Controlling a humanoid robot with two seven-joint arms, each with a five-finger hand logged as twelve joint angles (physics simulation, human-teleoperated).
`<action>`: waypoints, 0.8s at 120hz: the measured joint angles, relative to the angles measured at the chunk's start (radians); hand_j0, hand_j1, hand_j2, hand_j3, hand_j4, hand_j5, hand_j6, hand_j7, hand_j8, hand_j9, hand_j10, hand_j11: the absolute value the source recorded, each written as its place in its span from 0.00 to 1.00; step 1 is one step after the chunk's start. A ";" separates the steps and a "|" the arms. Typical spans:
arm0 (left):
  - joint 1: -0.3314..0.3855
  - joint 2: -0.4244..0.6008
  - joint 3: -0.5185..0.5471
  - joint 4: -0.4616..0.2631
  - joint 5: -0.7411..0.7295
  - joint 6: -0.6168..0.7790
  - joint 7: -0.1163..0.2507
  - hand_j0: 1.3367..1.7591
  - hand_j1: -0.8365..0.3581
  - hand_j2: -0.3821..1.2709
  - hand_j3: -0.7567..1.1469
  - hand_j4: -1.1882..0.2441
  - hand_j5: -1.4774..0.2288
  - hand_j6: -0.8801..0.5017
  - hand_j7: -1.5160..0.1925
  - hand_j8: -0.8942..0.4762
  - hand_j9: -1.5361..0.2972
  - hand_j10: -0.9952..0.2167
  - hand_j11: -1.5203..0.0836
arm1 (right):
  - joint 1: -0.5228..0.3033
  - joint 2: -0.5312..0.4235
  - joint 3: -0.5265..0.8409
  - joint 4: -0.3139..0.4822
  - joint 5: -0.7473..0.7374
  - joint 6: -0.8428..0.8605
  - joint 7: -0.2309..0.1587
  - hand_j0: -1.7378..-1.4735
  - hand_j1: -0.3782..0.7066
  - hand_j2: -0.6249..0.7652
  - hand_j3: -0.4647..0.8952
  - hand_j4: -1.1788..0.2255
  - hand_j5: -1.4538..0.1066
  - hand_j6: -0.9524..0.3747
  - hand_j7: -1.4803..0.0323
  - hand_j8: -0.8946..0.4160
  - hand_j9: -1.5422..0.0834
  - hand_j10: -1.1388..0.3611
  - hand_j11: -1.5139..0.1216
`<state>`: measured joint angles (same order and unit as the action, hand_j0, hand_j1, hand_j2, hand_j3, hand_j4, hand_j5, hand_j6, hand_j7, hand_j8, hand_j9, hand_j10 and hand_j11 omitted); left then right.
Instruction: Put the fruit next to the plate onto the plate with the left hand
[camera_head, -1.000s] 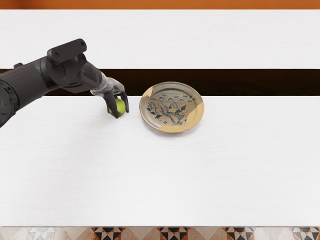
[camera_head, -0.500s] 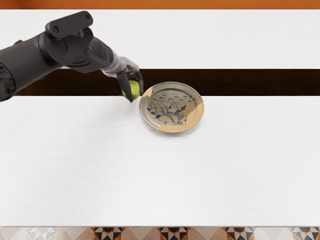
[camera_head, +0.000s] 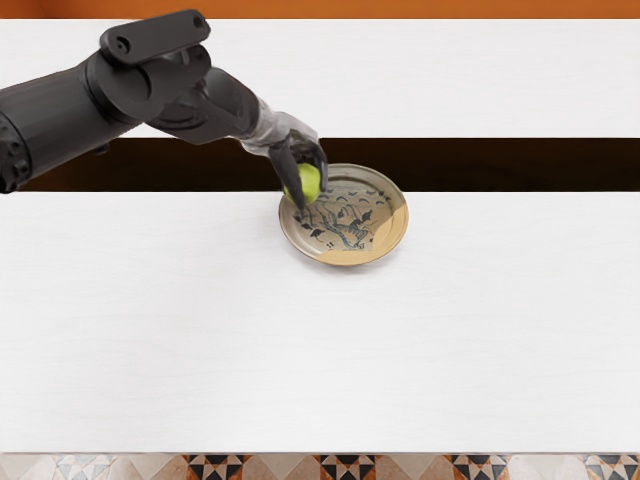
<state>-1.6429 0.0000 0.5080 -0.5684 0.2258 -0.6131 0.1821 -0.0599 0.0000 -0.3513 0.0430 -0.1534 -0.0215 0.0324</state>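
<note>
A strip of patterned floor tile (camera_head: 340, 468) in orange, black and white runs along the near edge. Beyond it spreads a broad white counter (camera_head: 320, 340), bare across its near half.

Toward the far side of the counter, slightly right of centre, lies a round tan ceramic plate (camera_head: 392, 218) painted with a dark branching design.

Over the plate's far-left part is a small round yellow-green fruit (camera_head: 309, 182), gripped by the robot's dark left hand (camera_head: 296, 162). The fingers curl down around the fruit from above and from its left, so it peeks out on the hand's right, lower side. Whether the fruit is touching the plate cannot be told.

A moment ago the hand held this fruit above the counter, left of the plate. Since then it has swung right, crossing the plate's left rim. The carry looks nearly finished; what remains is probably lowering the fruit and opening the fingers.

The black left arm (camera_head: 120, 95) reaches in from the far left, across a dark gap (camera_head: 500, 165) and a second white surface (camera_head: 450, 80) behind it.
</note>
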 joint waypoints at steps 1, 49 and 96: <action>0.000 0.000 -0.003 -0.002 0.000 0.000 -0.001 0.72 0.32 0.40 0.40 0.35 0.28 0.51 0.30 0.52 0.27 0.34 0.29 | 0.000 0.000 0.000 0.000 0.000 0.000 0.000 0.30 0.03 0.45 0.34 0.84 0.93 0.72 0.98 0.68 0.95 0.76 0.93; 0.008 0.000 -0.025 -0.023 0.000 0.001 -0.192 0.75 0.60 0.31 0.40 0.55 0.55 0.52 0.57 0.54 0.53 0.42 0.60 | 0.000 0.000 0.000 0.000 0.000 0.000 0.000 0.30 0.03 0.45 0.34 0.84 0.93 0.72 0.98 0.68 0.95 0.76 0.93; 0.005 0.000 -0.027 0.020 -0.044 0.002 -0.215 0.76 0.88 0.25 0.40 0.75 0.78 0.59 0.80 0.60 0.76 0.71 0.85 | 0.000 0.000 0.000 0.000 0.000 0.000 0.000 0.30 0.03 0.45 0.34 0.84 0.93 0.72 0.98 0.68 0.95 0.76 0.93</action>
<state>-1.6383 0.0000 0.4811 -0.5481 0.1820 -0.6109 -0.0331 -0.0598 0.0000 -0.3513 0.0430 -0.1534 -0.0215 0.0323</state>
